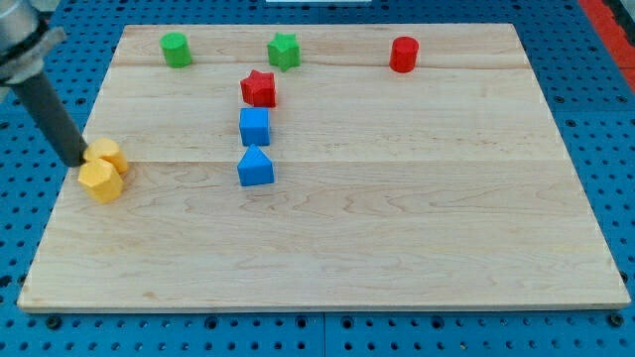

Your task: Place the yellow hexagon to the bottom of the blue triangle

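Yellow hexagon (100,181) lies near the left edge of the bench (397,228), touching a second yellow block (107,154) just above it, whose shape is unclear. My tip (77,161) rests at the upper left of the pair, against them. No jaws exist on this rod, so none are in view. Well to the right sits the blue triangle (255,167), with a blue cube (254,127) above it, then a red star (258,88). Along the top stand a green cylinder (177,49), a green star (284,51) and a red cylinder (403,54).
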Robot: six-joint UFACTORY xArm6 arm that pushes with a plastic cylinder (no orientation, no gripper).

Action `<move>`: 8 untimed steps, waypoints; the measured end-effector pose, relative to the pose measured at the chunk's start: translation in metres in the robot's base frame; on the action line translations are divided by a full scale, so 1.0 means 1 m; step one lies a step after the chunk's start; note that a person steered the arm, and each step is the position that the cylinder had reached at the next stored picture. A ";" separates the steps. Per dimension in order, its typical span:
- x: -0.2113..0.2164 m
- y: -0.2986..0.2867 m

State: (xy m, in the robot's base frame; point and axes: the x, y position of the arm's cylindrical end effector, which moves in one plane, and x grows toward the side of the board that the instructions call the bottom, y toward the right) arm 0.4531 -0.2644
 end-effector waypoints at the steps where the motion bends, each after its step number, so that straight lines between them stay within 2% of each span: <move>1: 0.023 0.041; 2: 0.029 0.072; 3: 0.062 0.033; 4: 0.089 0.037; 6: 0.067 0.128; 7: 0.076 0.125; 8: 0.064 0.092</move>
State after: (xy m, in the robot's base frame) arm 0.5171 -0.1728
